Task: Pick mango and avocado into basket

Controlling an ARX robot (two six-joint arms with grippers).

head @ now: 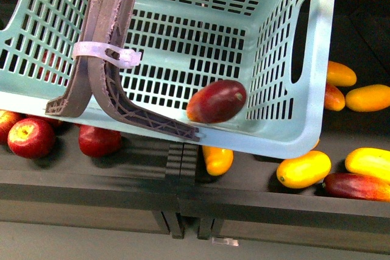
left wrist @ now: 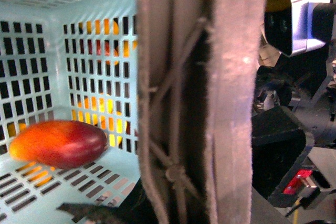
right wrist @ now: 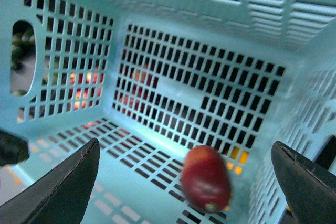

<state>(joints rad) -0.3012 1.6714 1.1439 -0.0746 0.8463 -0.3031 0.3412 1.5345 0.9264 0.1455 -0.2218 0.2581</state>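
The mango lay in a corner of the basket; the right claw gaped wide, empty; the left claw I couldn't judge.

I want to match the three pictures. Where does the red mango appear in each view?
Front view: the mango lies on the basket floor, in the corner toward the robot's right.
Left wrist view: the mango lies on the slotted floor, beyond the grey handle.
Right wrist view: the mango lies on the floor, near a corner.
Shared landmark: the basket's slotted teal walls.

Right pincer wide open
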